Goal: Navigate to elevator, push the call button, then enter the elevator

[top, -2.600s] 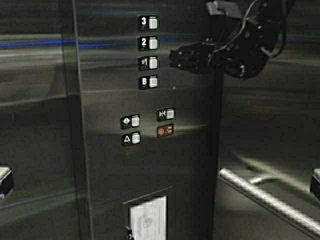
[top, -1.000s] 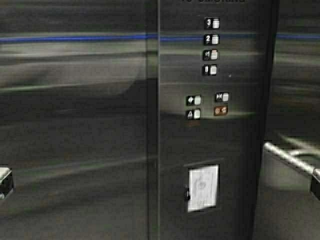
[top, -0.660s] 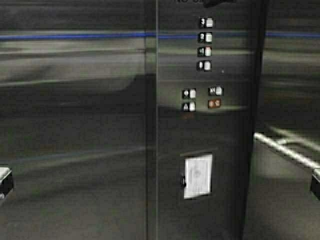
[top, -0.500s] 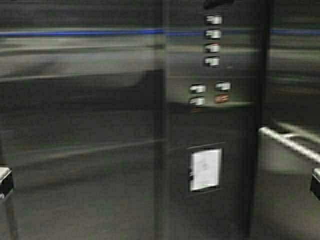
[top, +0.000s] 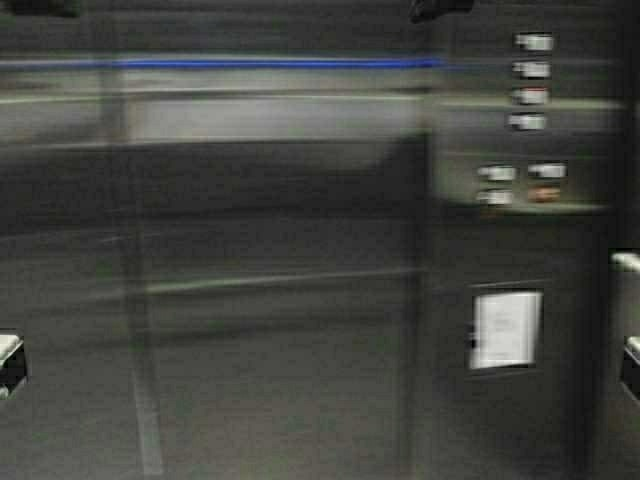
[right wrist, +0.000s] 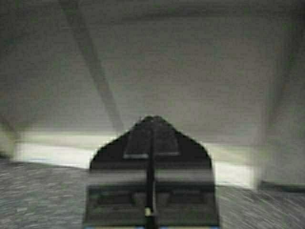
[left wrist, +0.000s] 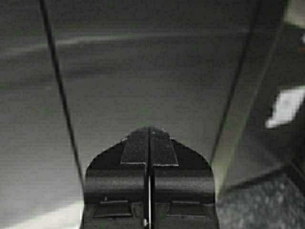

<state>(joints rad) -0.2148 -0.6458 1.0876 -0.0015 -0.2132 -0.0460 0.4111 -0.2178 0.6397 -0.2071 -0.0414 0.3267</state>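
The robot faces the inside of the closed doors of the elevator (top: pixel 260 300). The doors fill the left and middle of the high view, with a vertical seam (top: pixel 140 350) low on their left side. To the right of the doors stands the button panel (top: pixel 520 230). A column of four buttons (top: pixel 530 82) sits at its top, two pairs of buttons (top: pixel 520 183) lie below them, and a notice (top: pixel 505 329) sits lower still. A handrail (top: pixel 626 262) shows at the right edge, beyond the button panel. The left end effector (left wrist: pixel 149 143) points at the doors beside their frame, with the floor (left wrist: pixel 267 205) below. The right end effector (right wrist: pixel 151 138) points at the doors' foot, above the floor.
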